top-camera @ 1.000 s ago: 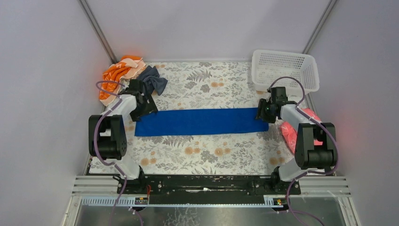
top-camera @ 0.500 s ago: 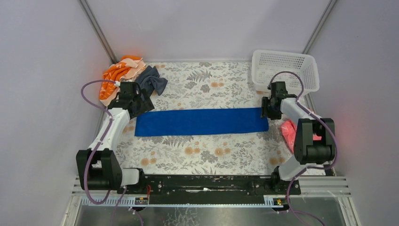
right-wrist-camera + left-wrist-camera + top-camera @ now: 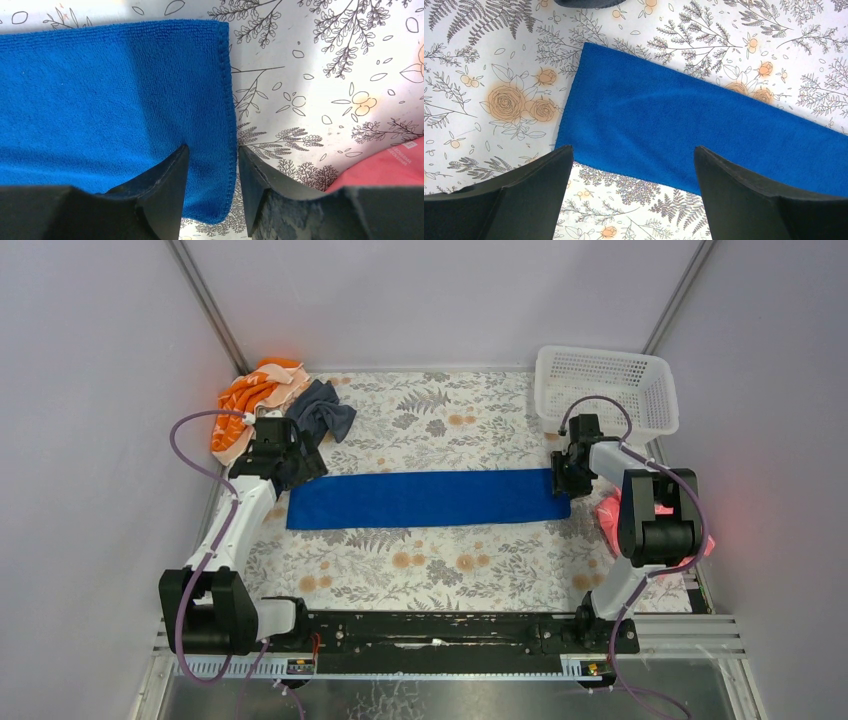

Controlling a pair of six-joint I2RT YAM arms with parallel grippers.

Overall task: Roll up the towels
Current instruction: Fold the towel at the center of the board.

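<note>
The blue towel (image 3: 428,498) is laid flat in a long strip, ready for rolling. Its right hem is straddled, unpinched, by the half-narrowed right gripper (image 3: 212,148), evidently to start the roll. Its left end is framed beneath the wide-spread left gripper (image 3: 633,152). The grey towel (image 3: 322,412), crumpled beyond that gripper, is cut to a sliver in the wrist view.

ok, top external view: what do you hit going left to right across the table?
orange cloth pile → dark grey towel → blue towel → right pincer → pink packet
</note>
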